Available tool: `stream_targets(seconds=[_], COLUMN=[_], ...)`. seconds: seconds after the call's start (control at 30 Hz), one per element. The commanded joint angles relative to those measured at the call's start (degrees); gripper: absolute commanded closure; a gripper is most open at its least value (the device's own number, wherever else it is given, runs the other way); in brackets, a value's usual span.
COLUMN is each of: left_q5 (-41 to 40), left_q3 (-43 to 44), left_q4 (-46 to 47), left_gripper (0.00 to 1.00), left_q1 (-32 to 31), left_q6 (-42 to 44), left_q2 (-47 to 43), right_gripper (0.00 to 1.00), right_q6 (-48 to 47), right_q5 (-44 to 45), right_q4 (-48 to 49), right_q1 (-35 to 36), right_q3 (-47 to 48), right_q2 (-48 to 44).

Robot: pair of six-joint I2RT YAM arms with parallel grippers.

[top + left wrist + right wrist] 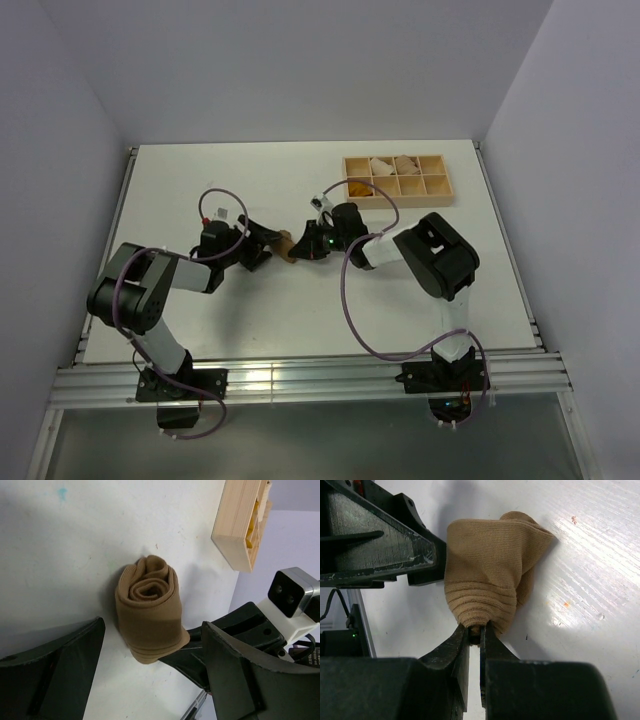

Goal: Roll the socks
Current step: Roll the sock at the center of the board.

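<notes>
The tan-brown sock [287, 246] is rolled into a tight bundle on the white table, between my two grippers. In the left wrist view the roll [147, 610] shows its spiral end. My left gripper [152, 630] is open, its fingers spread wide to either side of the roll's near end without touching it. My right gripper [476, 630] is shut on the ribbed end of the sock [487, 575], pinching a fold of fabric. From above, the left gripper [262, 245] and right gripper [300, 247] face each other. The mustard-orange sock with the striped cuff is not clearly in view.
A wooden compartment tray [440, 197] stands at the back right, holding pale rolled bundles [393, 165] and something orange-yellow [358, 187] in a left cell. Its corner shows in the left wrist view [235, 530]. The table's edges have metal rails.
</notes>
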Motion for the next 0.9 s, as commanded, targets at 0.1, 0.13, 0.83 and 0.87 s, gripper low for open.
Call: stream_targets(seconds=[0.1,0.13,0.83,0.87], left_q5=[-1.9,-1.9,-1.3,-1.6], left_q3=[1.0,1.0,4.5,4.7], left_q4=[-2.1,-2.0,-7.0,-7.3], left_gripper=[0.15,0.15,0.27,0.26], left_q1=[1.1,1.2,1.3,1.3], left_q6=[3.3,3.5,4.9,5.0], left_q2=[4.0,4.6,9.7,9.7], right_gripper=[1.00,1.00,1.00,1.00], right_q6=[1.8,1.9,1.5,1.4], right_q5=[-2.5,-2.9,-6.7,-6.7], right_q4=[-5.2,-5.2,-7.8,-8.2], right_q1=[-1.1,-1.2,-2.6,-2.7], right_q3=[0.4,0.4,2.2,2.3], right_q2=[2.0,2.0,3.7,3.9])
